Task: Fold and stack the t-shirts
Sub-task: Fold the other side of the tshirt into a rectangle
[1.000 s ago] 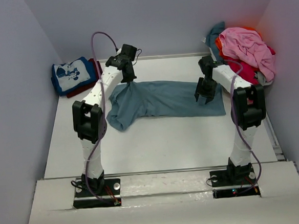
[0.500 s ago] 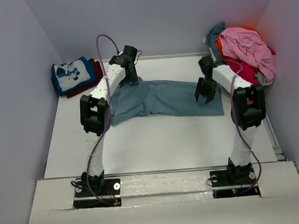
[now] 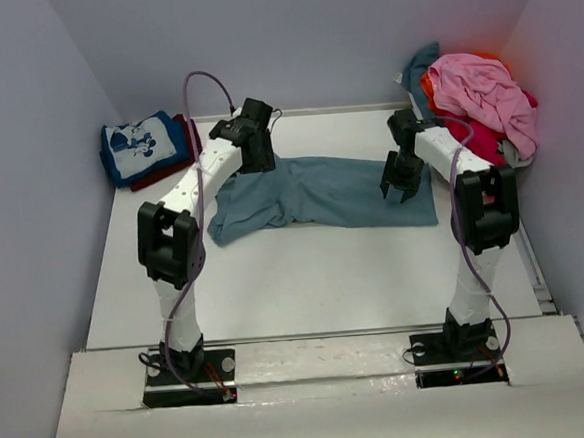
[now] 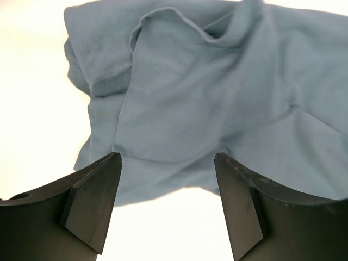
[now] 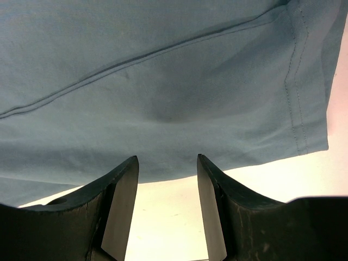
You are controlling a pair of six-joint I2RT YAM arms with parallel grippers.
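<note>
Slate-blue t-shirt (image 3: pixel 320 192): lies stretched sideways across the far half of the table (image 3: pixel 306 278), between the two arms. Its left end is bunched and doubled over itself, and its right end is flat with a straight hem.
Left gripper (image 4: pixel 166 157): hangs above the crumpled left end of the shirt. Its jaws are spread wide with nothing between them, and the cloth lies below the fingertips.
Right gripper (image 5: pixel 166 157): sits over the shirt's right end, at the near hem. Its fingers are apart and grip no cloth, and bare table shows in the gap.
Folded stack: sits at the far left corner, with the cartoon-print blue tee (image 3: pixel 141 144) on top of the dark red tee (image 3: pixel 161 176).
Loose heap: sits at the far right corner. The pink tee (image 3: pixel 478 86) is uppermost, with the red tee (image 3: pixel 482 141), orange tee (image 3: pixel 428 89) and teal tee (image 3: pixel 422 65) showing around it.
</note>
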